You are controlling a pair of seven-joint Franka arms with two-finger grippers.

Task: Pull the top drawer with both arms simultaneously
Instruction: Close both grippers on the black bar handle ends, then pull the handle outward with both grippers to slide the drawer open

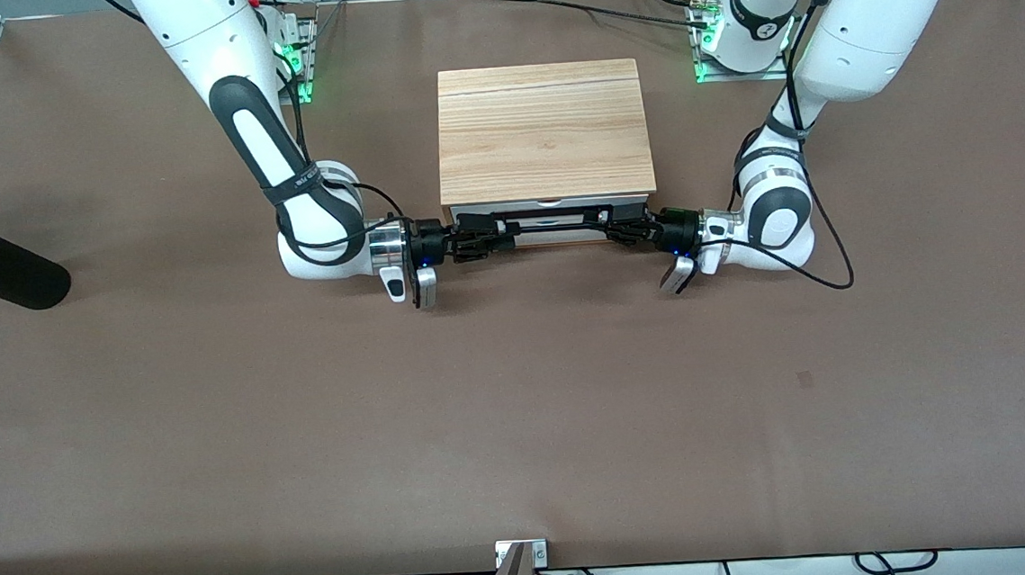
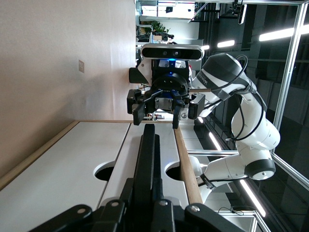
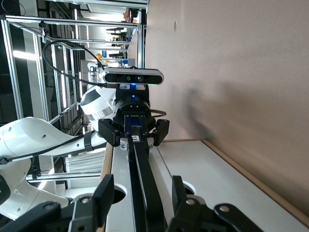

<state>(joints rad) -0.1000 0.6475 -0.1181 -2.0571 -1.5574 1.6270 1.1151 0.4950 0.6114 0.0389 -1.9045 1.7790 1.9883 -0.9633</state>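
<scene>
Front view: both tools (image 1: pixel 484 236) (image 1: pixel 621 226) at handle (image 1: pixel 553 223).

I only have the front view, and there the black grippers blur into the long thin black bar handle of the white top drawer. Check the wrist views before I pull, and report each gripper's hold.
Observer: The left gripper is clamped shut on the long thin black bar handle, at the end toward the left arm.
Operator: Now the right one.
Observer: The right gripper straddles the handle's end toward the right arm, but its fingers stand off the bar on both sides, so there is no grip yet.
</scene>
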